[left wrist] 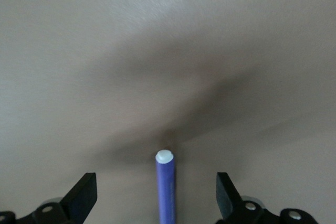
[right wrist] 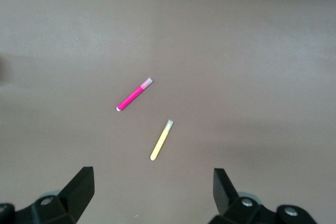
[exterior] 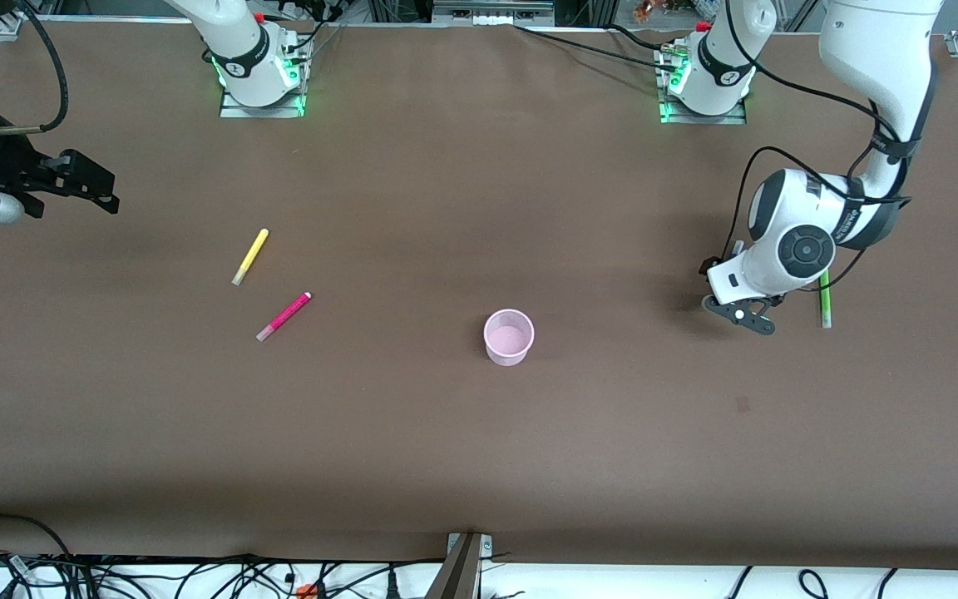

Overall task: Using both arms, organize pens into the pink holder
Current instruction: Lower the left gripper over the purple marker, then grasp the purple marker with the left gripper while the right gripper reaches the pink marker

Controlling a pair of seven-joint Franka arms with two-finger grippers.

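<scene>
Pink holder (exterior: 509, 336): small round pale pink cup, upright, empty, mid-surface. Yellow pen (exterior: 250, 256) and magenta pen (exterior: 283, 316) lie flat, both slanted, near each other w/o touching, toward right arm's end; magenta nearer front camera. Green pen (exterior: 824, 299) lies flat toward left arm's end, partly hidden. Purple pen (left wrist: 166, 187), pale tip, lies flat between left hand (left wrist: 157, 198)'s spread fingers.

My front camera looks down from high across the table (exterior: 412, 449), facing both bases. My left wrist camera sits close above the purple pen (left wrist: 166, 192), between its open fingers. My right wrist camera hangs higher, sharing the magenta pen (right wrist: 134, 95) (exterior: 283, 316) and yellow pen (right wrist: 161, 140) (exterior: 250, 256) with the front view.
</scene>
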